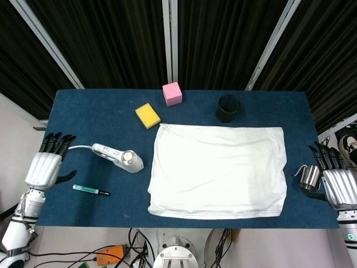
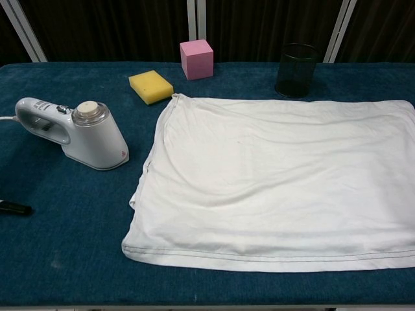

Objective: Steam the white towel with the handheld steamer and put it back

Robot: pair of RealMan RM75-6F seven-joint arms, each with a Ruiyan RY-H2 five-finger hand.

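Note:
The white towel (image 1: 217,170) (image 2: 279,188) lies spread flat on the blue table, right of centre. Left of it the white handheld steamer (image 1: 120,157) (image 2: 74,133) lies on the cloth, its cord (image 1: 75,148) running off to the left. My left hand (image 1: 47,166) hovers at the table's left edge with fingers stretched out and apart, holding nothing, a little left of the cord. My right hand (image 1: 338,183) stays at the right edge, fingers extended, empty. Neither hand shows in the chest view.
A small metal cup (image 1: 308,176) stands just left of my right hand. A green pen (image 1: 91,190) (image 2: 13,208) lies in front of the steamer. At the back sit a yellow sponge (image 1: 148,115), a pink cube (image 1: 172,93) and a black mesh cup (image 1: 228,108).

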